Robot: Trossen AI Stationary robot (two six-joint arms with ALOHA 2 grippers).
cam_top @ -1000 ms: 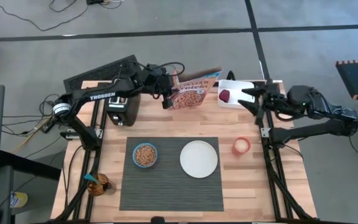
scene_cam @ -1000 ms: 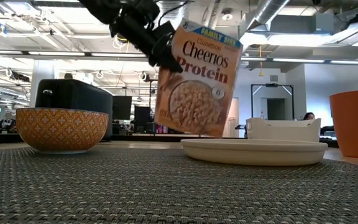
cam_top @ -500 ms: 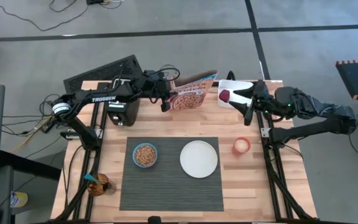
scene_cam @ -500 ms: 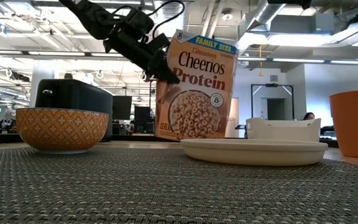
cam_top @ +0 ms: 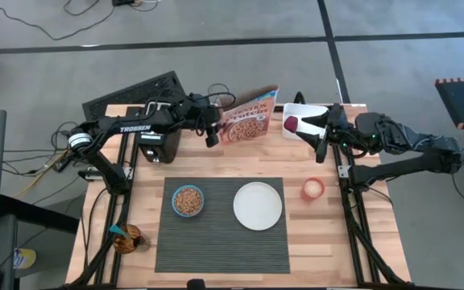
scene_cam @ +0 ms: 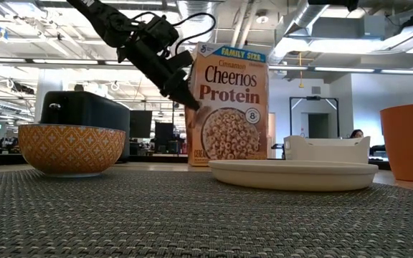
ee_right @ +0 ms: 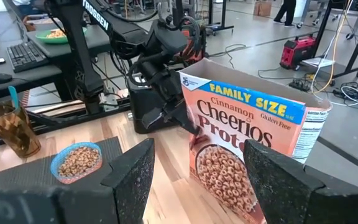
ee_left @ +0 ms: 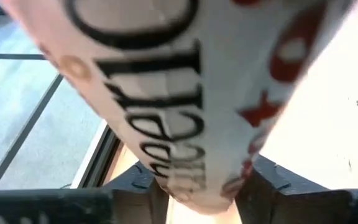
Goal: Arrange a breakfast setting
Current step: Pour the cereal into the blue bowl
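Note:
A Cheerios cereal box (cam_top: pixel 248 121) stands at the table's far middle, with my left gripper (cam_top: pixel 213 133) opening at its left edge. It also shows in the low view (scene_cam: pixel 228 107). My right gripper (cam_top: pixel 322 134) is open and empty at the far right, beside a white container (cam_top: pixel 306 113) that holds a dark-red fruit (cam_top: pixel 292 124). A blue bowl (cam_top: pixel 188 200) of cereal and a white plate (cam_top: pixel 257 205) sit on the dark ribbed placemat (cam_top: pixel 220 242). A blue-handled spoon (cam_top: pixel 119 231) stands in a glass. No bagel shows. My left gripper has the box's narrow left side (ee_left: pixel 185 177) between its two fingers, one on the front face and one on the back, about mid-height (scene_cam: pixel 196 107). The fingers come from the table's left, slanting down. The box stands upright with its bottom on the table.
A black toaster (cam_top: pixel 159 143) stands just left of the box, under my left arm. An orange cup (cam_top: pixel 312 188) sits right of the placemat. The glass (cam_top: pixel 127 238) stands at the near left corner. Bare wood lies between the box and the placemat.
My left gripper has gone down and a little toward the table's left edge, tipping the cereal box from tilted and lifted to upright, with its bottom on the table. My right gripper has shifted slightly toward the table's left.

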